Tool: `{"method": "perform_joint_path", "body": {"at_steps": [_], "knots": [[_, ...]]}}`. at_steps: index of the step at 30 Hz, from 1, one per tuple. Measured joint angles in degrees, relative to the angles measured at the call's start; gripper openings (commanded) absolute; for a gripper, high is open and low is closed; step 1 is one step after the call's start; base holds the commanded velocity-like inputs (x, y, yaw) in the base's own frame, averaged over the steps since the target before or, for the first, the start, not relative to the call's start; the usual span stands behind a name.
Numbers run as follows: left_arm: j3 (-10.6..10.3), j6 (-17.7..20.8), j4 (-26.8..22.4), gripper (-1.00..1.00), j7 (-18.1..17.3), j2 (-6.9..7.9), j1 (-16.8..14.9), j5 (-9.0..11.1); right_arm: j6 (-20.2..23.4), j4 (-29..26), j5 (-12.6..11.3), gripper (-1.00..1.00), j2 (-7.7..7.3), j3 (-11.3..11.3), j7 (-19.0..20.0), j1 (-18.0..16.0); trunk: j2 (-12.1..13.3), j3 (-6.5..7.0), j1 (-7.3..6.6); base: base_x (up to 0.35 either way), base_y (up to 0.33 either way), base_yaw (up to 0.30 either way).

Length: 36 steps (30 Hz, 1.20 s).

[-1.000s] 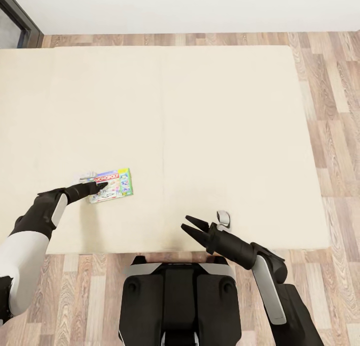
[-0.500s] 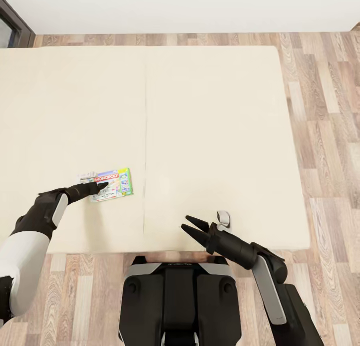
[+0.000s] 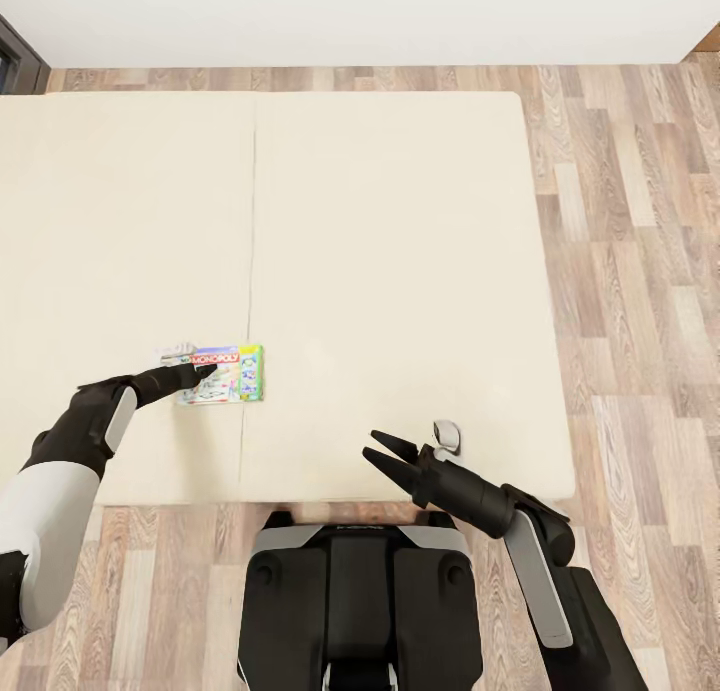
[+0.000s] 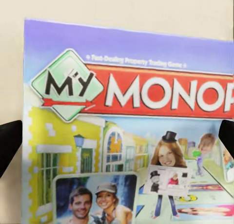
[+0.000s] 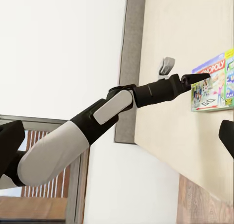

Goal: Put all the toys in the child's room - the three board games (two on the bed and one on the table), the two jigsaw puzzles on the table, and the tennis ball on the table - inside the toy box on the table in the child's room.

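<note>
The board game (image 3: 222,374) read "MONOPOLY" in white on a red banner. It lay near the bed's (image 3: 400,271) front edge. The left gripper (image 3: 195,374), arm outstretched, was over its cover; I cannot tell its jaw state. The right gripper (image 3: 385,454) hovered, fingers apart. The view had shifted right since before.

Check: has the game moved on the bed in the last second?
Yes. The game has moved to the robot's right across the bed: it lay well short of the mattress seam, and now its edge reaches it.
</note>
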Motion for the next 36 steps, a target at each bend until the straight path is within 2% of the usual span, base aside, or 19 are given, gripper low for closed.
{"method": "perform_joint_path", "body": {"at_steps": [11, 36], "knots": [[0.15, 0.08, -0.01, 1.0, -0.1, 0.05, 0.01, 0.14, 0.05, 0.01, -0.05, 1.0, 0.0, -0.06, 0.0, 0.0, 0.0, 0.0, 0.0, 0.0, -0.167, 0.0], [0.0, 0.08, 0.0, 1.0, -0.02, -0.06, 0.0, 0.11, 0.09, -0.01, -0.05, 1.0, -0.02, -0.09, 0.0, -0.02, 0.0, 0.0, 0.0, 0.0, -0.292, 0.0]]}}
